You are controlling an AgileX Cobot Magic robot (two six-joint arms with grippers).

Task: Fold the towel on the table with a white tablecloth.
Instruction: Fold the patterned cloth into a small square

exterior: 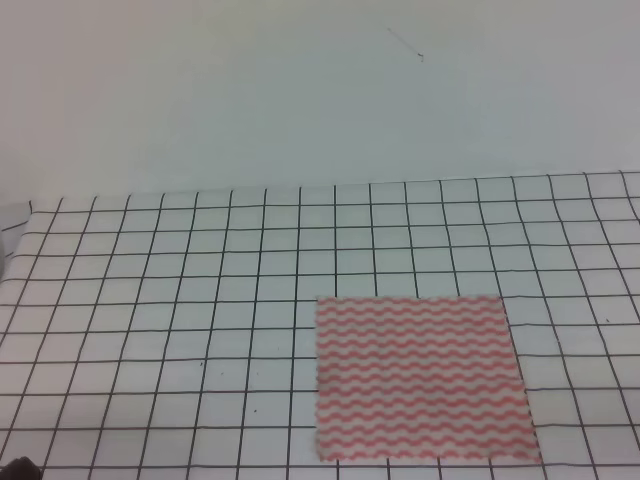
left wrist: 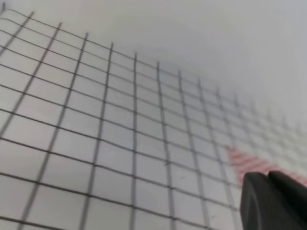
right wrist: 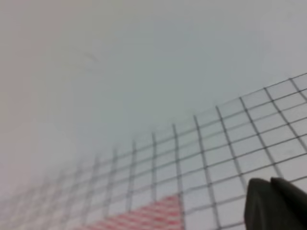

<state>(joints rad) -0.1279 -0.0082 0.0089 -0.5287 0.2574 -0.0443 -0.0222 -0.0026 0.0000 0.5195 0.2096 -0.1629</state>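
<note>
Pre-grasp: towel flat, unfolded, ahead of both our grippers, left & right; can't tell jaw width. Next we'd reach fwd, pinch near corners.

Matte black left hand, rounded edges

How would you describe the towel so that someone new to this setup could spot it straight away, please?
Start from the table, covered all over by the white tablecloth printed with a thin black grid. Look to the near right part of it, where the towel lies spread flat. It is the only coloured thing there: a rectangle of wavy red-pink and white stripes, much smaller than the cloth beneath.
</note>
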